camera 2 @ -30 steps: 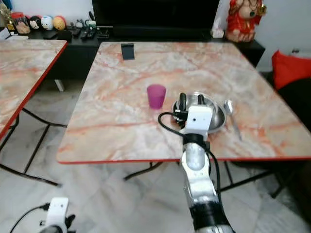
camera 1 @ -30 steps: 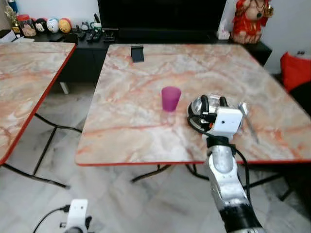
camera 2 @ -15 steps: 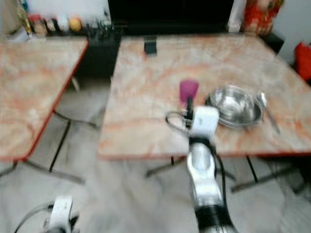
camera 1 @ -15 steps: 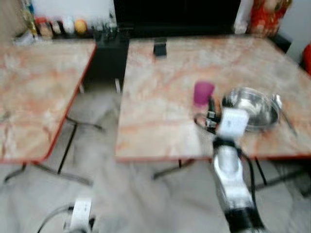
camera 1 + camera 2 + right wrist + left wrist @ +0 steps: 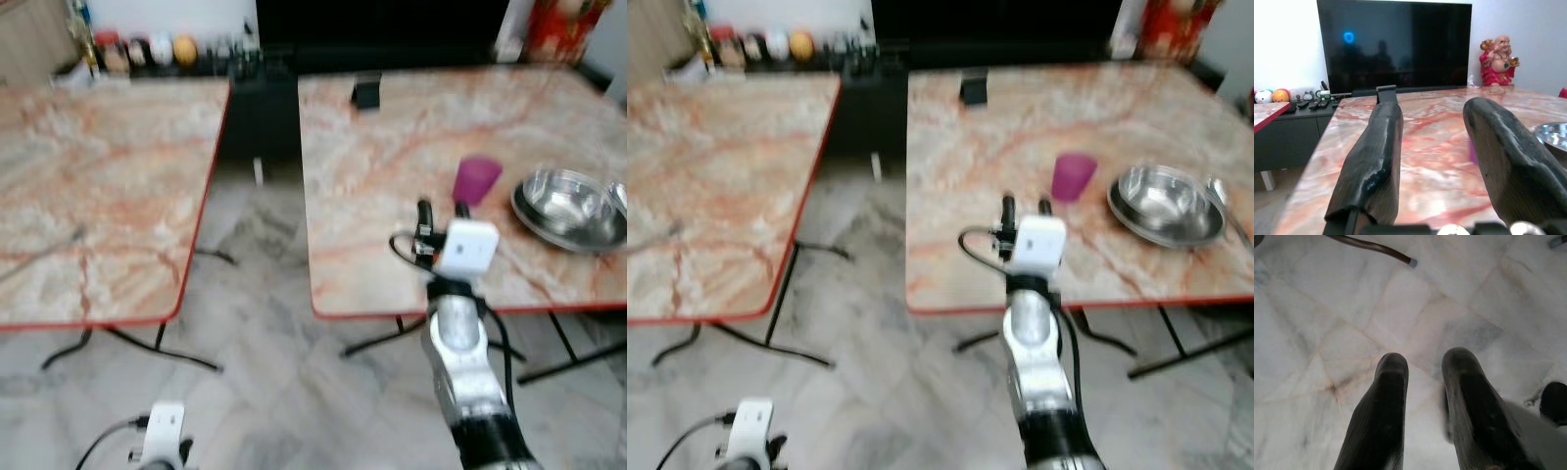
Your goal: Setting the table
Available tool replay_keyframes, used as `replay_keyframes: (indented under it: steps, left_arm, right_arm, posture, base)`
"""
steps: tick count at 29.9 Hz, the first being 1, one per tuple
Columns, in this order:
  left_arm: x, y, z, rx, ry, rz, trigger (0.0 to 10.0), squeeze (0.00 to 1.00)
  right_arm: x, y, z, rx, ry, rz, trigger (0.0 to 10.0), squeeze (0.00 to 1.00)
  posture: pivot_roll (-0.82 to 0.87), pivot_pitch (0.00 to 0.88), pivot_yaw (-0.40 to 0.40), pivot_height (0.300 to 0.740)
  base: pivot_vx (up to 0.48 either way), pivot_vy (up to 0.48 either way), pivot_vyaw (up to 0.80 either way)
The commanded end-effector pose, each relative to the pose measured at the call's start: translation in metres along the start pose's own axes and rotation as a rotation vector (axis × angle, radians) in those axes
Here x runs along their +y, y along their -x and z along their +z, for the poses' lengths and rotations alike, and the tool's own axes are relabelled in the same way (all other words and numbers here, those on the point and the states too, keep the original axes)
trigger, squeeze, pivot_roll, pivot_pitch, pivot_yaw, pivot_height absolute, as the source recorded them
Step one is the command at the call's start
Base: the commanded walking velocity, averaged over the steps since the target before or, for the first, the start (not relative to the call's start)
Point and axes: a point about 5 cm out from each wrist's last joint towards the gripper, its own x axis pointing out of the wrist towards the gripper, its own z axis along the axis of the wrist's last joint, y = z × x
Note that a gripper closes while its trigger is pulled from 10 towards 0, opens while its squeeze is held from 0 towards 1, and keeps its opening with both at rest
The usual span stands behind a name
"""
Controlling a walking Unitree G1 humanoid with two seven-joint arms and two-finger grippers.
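A purple cup stands upright on the right marble table. To its right sit a steel bowl and a spoon. My right gripper hovers open and empty over the table's front part, just left of and nearer than the cup. In the right wrist view its fingers point across the tabletop toward the television, with the bowl's rim at the side. My left arm hangs idle low down; its gripper is open over the marble floor.
A second marble table stands on the left with a thin grey item on it; a floor gap separates the tables. A small black stand sits at the right table's far edge. A dark cabinet with small ornaments is behind.
The camera has swung left, so the scene sits further right. My right gripper has drawn back from the bowl to left of the cup, still open and empty.
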Motion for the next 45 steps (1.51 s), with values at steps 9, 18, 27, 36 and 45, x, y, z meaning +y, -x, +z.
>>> replay_keyframes:
  steps: [9, 18, 27, 36, 45]
  left_arm:
    - [0.0065, 0.0021, -0.0077, 0.027, -0.007, 0.013, 10.0, 0.00]
    - [0.0062, 0.0023, -0.0083, 0.028, -0.010, 0.012, 10.0, 0.00]
    - [0.0060, 0.0021, -0.0077, 0.028, -0.011, 0.012, 10.0, 0.00]
    - [0.0057, 0.0018, -0.0071, 0.027, -0.006, 0.017, 10.0, 0.00]
    - [0.0057, 0.0017, -0.0066, 0.027, -0.004, 0.019, 10.0, 0.00]
  right_arm:
    - [0.0110, -0.0015, 0.0043, -0.012, -0.016, 0.025, 10.0, 0.00]
    - [0.0130, -0.0018, 0.0038, -0.009, -0.017, 0.029, 10.0, 0.00]
    - [0.0123, -0.0027, 0.0033, -0.006, -0.015, 0.027, 10.0, 0.00]
    - [0.0118, -0.0023, 0.0022, 0.001, -0.015, 0.026, 10.0, 0.00]
    - [0.0127, -0.0034, 0.0023, 0.003, -0.012, 0.030, 10.0, 0.00]
  posture:
    - [-0.01, 0.000, -0.009, 0.740]
    - [-0.01, 0.000, -0.009, 0.740]
    - [0.00, 0.000, -0.007, 0.740]
    - [0.00, 0.000, -0.011, 0.740]
    - [0.00, 0.000, -0.011, 0.740]
  base:
    - [0.000, 0.381, 0.00]
    - [0.000, 0.382, 0.00]
    - [0.000, 0.383, 0.00]
    - [0.000, 0.382, 0.00]
    - [0.000, 0.383, 0.00]
